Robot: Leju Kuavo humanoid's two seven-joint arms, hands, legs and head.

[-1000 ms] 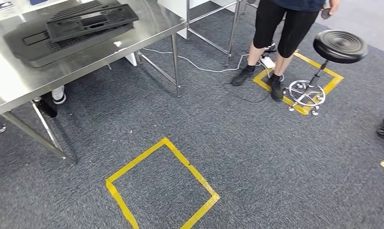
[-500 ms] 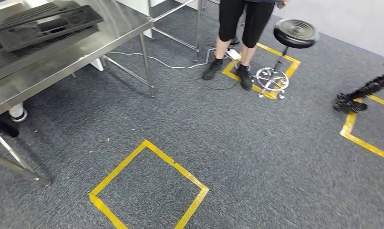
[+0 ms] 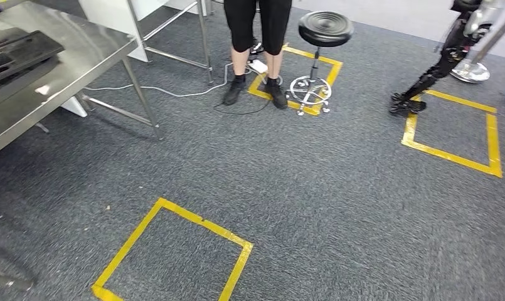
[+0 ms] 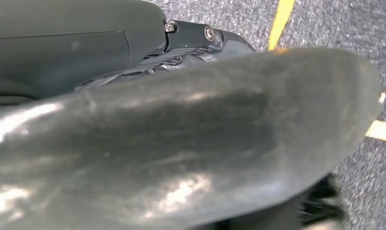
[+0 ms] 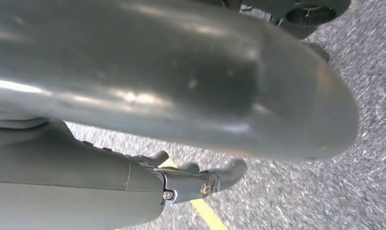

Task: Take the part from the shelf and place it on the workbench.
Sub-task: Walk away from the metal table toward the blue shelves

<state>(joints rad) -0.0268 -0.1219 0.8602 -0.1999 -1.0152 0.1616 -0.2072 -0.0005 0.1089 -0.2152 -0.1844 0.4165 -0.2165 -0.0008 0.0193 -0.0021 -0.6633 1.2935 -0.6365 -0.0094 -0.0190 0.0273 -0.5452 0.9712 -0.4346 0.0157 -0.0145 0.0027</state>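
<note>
Flat black plastic parts (image 3: 14, 53) lie stacked on the steel workbench (image 3: 80, 59) at the far left of the head view. My left hand (image 4: 181, 143) hangs over the grey carpet, its thick grey thumb blurred and close to the lens, its dark fingers (image 4: 195, 36) stretched out with nothing in them. My right hand (image 5: 181, 72) hangs the same way, its dark fingers (image 5: 200, 182) slightly bent and holding nothing.
A person's legs (image 3: 256, 44) stand beside a black stool (image 3: 325, 28) on a yellow tape square. A white cable (image 3: 174, 93) runs over the carpet. Another robot's dark legs (image 3: 428, 78) stand by a tape square (image 3: 453, 128). One more tape square (image 3: 174, 257) lies close in front.
The camera has turned to the right, so the whole scene has slid left. The workbench is now at the picture's edge, and another robot's legs are now seen more fully at the right.
</note>
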